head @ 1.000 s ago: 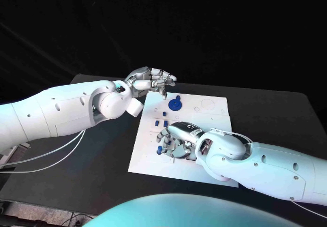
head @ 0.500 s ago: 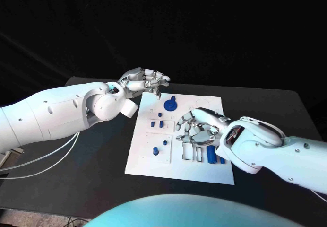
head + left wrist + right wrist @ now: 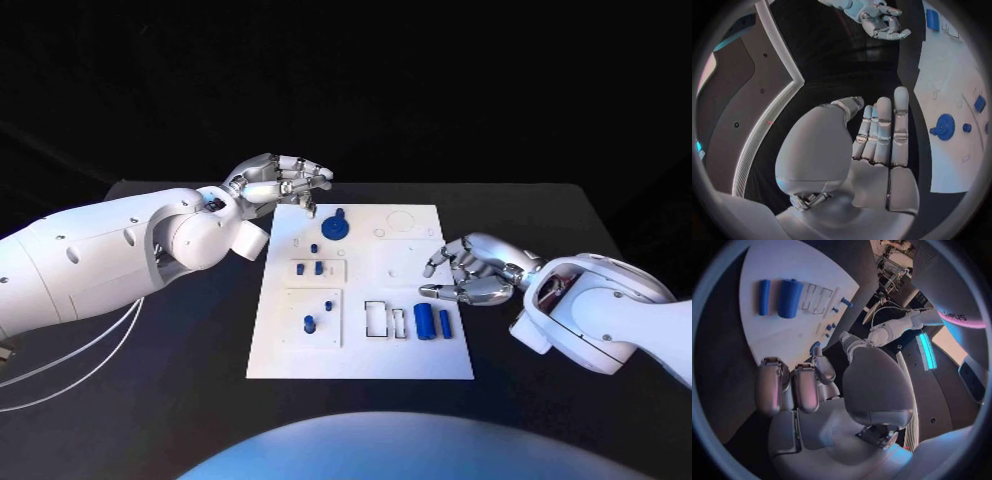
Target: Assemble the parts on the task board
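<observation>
A black table (image 3: 173,330) under a dark backdrop carries the white board (image 3: 361,340) at its middle. In the head view the left hand (image 3: 277,180) hovers off the board's far left corner, fingers curled inward with nothing visibly in them. The right hand (image 3: 469,270) hangs at the board's right edge, fingers bent, holding nothing. Blue parts lie on the board: a round disc (image 3: 335,226) at the far end, two bars (image 3: 431,321) near the right hand.

The left wrist view shows that hand's fingers (image 3: 882,130) straight and together, empty, the disc (image 3: 945,125) beside them.

The right wrist view shows bent fingers (image 3: 786,390) empty, the bars (image 3: 789,298) beyond.

The parts look light, rigid and smooth plastic; a pinch across a bar's long sides seems safest.
</observation>
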### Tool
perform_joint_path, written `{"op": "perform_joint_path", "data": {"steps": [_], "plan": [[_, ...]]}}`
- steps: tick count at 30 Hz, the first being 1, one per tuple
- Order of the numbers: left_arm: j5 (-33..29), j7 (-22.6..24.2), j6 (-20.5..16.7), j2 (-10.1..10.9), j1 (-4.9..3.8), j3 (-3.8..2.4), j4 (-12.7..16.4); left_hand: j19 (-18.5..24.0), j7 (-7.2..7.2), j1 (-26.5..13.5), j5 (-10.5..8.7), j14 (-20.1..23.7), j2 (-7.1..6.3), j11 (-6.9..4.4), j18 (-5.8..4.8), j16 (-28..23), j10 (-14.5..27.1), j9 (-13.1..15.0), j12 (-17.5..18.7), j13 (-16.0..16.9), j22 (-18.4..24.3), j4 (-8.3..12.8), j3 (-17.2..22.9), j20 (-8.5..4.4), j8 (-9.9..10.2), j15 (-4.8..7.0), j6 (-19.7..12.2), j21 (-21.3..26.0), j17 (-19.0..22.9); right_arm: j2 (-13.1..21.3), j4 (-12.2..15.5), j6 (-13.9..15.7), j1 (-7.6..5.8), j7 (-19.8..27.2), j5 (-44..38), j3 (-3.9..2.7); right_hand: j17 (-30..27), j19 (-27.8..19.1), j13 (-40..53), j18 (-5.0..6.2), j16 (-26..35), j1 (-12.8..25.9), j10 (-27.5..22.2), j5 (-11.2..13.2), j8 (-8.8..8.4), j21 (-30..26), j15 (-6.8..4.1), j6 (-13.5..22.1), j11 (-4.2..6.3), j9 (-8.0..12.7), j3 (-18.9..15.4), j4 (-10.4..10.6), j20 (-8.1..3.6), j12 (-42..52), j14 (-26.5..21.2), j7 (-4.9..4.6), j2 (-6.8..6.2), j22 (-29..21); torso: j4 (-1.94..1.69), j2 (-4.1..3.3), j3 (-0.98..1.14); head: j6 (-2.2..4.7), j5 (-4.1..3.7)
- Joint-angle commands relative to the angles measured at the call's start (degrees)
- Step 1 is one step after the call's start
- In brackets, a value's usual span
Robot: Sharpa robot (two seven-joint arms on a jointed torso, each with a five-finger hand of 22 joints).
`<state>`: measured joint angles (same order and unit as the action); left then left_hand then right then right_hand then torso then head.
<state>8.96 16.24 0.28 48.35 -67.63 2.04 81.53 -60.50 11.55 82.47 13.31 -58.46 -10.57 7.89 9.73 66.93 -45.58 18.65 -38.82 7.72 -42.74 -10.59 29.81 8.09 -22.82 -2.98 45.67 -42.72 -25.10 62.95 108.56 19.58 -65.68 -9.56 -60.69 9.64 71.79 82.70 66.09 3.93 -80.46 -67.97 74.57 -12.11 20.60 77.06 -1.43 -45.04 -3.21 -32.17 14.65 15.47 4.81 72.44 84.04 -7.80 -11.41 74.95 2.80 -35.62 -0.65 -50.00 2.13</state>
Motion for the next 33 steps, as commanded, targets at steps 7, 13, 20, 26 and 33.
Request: {"op": "perform_joint_path", "data": {"steps": [7,13,20,26,33], "plan": [[-0.07,0.57,0.61,0.10,0.07,-0.02,0.16,0.11,-0.12,-0.72,-0.31,0.08,-0.08,-0.10,0.81,-0.17,0.46,0.09,0.15,0.06,0.09,0.26,0.12,0.23,-0.30,-0.34,-0.42,-0.01,-0.09,1.42,1.19,3.28,3.88,-7.23,-5.65,0.17,0.80,0.42,0.64,-0.70,-0.75,-0.35,0.49,-0.23,-0.96,0.58,0.26,-1.77,0.12,1.62,-2.37,1.09,0.07,0.30,2.52,-0.03,-0.24,5.78,0.35,0.33,-0.20,0.00,-0.44],[-0.07,0.55,0.62,0.27,0.08,-0.02,0.27,0.11,-0.12,-0.72,-0.31,0.08,-0.08,-0.10,0.81,-0.17,0.46,0.09,0.15,0.06,0.09,0.26,0.12,0.23,-0.30,-0.34,-0.42,-0.01,-0.09,0.56,0.77,3.81,4.82,-8.11,-7.71,0.22,0.93,0.43,0.98,-0.71,-0.83,-0.17,0.66,-0.30,-0.80,0.71,0.05,-3.64,0.43,2.40,-4.10,1.10,-0.04,0.28,2.47,0.36,0.27,6.00,0.27,0.29,-0.23,0.00,-0.64],[-0.07,0.47,0.75,0.33,0.08,-0.02,0.33,0.11,-0.12,-0.72,-0.31,0.08,-0.08,-0.10,0.81,-0.17,0.46,0.09,0.15,0.06,0.09,0.26,0.12,0.23,-0.30,-0.34,-0.42,-0.01,-0.09,-0.34,-0.06,3.68,5.29,-9.71,-9.36,0.24,1.01,0.47,1.01,-0.73,-0.85,-0.16,0.64,-0.30,-0.53,0.81,-0.11,-4.65,0.63,2.70,-4.88,1.14,-0.17,0.13,2.46,0.61,0.59,6.14,0.30,0.27,-0.17,0.00,-0.39],[-0.07,0.45,0.74,0.36,0.08,-0.03,0.36,0.11,-0.12,-0.72,-0.31,0.08,-0.08,-0.10,0.81,-0.17,0.46,0.09,0.15,0.06,0.09,0.26,0.12,0.23,-0.30,-0.34,-0.42,-0.01,-0.09,-1.35,-0.63,3.33,5.81,-11.23,-10.04,0.24,1.09,0.48,1.03,-0.74,-0.88,-0.02,0.63,-0.31,-0.44,0.82,-0.17,-4.96,0.70,2.81,-5.19,1.19,-0.22,0.08,2.46,0.69,0.81,6.17,0.37,0.23,-0.07,0.00,-0.06],[-0.07,0.41,0.73,0.46,0.08,-0.03,0.45,0.11,-0.12,-0.72,-0.31,0.08,-0.08,-0.10,0.81,-0.17,0.46,0.09,0.15,0.06,0.09,0.26,0.12,0.23,-0.30,-0.34,-0.42,-0.01,-0.09,-2.58,-1.60,3.23,6.47,-13.17,-11.12,0.24,1.34,0.57,1.09,-0.78,-1.00,0.08,0.67,-0.33,-0.30,0.99,-0.23,-5.31,0.78,2.91,-5.46,1.19,-0.27,0.06,2.51,0.79,1.08,6.32,0.36,0.17,-0.06,0.00,0.25]]}}
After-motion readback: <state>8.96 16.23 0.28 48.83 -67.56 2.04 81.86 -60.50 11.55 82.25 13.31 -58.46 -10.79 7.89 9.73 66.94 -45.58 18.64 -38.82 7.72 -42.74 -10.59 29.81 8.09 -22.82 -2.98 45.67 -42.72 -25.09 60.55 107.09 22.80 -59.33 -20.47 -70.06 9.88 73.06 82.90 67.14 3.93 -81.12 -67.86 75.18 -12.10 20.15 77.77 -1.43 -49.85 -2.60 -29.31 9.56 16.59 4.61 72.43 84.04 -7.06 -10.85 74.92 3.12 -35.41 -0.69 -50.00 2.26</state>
